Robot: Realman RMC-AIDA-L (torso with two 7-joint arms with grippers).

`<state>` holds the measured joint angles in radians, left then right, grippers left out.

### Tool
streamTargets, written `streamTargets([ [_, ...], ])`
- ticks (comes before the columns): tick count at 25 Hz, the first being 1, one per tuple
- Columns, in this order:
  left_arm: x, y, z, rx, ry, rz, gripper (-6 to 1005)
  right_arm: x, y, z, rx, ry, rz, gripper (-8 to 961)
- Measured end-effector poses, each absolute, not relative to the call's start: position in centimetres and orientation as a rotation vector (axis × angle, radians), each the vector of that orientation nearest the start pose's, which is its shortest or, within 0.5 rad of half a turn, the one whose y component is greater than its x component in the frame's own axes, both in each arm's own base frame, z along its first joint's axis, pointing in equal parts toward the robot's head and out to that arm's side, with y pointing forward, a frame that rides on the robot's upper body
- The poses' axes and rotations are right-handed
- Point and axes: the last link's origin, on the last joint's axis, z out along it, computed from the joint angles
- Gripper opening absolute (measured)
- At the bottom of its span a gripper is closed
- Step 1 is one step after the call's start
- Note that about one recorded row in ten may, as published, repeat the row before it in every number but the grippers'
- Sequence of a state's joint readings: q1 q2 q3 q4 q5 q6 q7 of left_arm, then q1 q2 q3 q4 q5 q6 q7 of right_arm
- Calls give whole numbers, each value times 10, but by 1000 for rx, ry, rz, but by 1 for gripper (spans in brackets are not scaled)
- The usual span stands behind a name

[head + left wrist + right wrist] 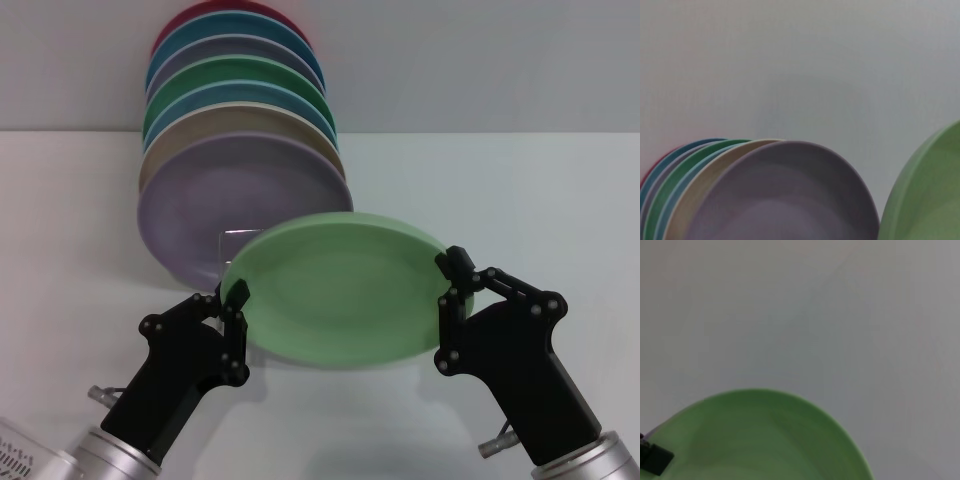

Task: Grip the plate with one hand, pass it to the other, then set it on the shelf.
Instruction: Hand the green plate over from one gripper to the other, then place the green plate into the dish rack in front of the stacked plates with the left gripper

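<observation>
The pale mint-green plate (340, 290) hangs above the table, tilted with its face towards me, between my two grippers. My left gripper (237, 325) is shut on its left rim. My right gripper (447, 305) is shut on its right rim. The plate also shows in the left wrist view (930, 200) and the right wrist view (765, 440). The shelf, a thin silvery wire rack (222, 248), stands just behind the plate's left part. Only its front loop shows, against the lilac plate (240, 195).
Several plates stand on edge in a row on the rack behind: lilac in front, then beige (175, 140), blue, darker green (240, 75), and more up to a red one (215, 12). They show in the left wrist view too (785, 200). The white table (520, 200) lies below.
</observation>
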<state>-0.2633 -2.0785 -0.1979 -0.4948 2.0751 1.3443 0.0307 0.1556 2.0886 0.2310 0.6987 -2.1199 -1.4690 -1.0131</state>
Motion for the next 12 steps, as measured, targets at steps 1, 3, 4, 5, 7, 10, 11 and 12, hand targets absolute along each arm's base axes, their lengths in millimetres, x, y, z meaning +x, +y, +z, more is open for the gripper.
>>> streamTargets([
  [1, -260, 230, -100, -1920, -468, -949, 59, 218, 201, -94, -1666, -298, 509, 30],
  [3, -261, 230, -99, -1911, -471, -948, 58, 218, 201, -94, -1669, -302, 511, 31],
  [4, -261, 230, -99, -1907, -473, -948, 58, 218, 201, -94, -1669, -303, 511, 32],
  [5, -263, 230, -97, -1893, -479, -943, 58, 219, 201, -93, -1669, -301, 514, 32],
  [7, -264, 230, -96, -1885, -483, -940, 58, 219, 201, -93, -1668, -300, 515, 86],
  [10, -267, 229, -91, -1849, -484, -947, 58, 220, 200, -92, -1666, -295, 522, 166],
  [11, -267, 229, -91, -1849, -484, -947, 59, 220, 198, -92, -1665, -290, 530, 193],
  [12, -267, 228, -89, -1836, -478, -956, 59, 220, 197, -91, -1664, -286, 540, 220],
])
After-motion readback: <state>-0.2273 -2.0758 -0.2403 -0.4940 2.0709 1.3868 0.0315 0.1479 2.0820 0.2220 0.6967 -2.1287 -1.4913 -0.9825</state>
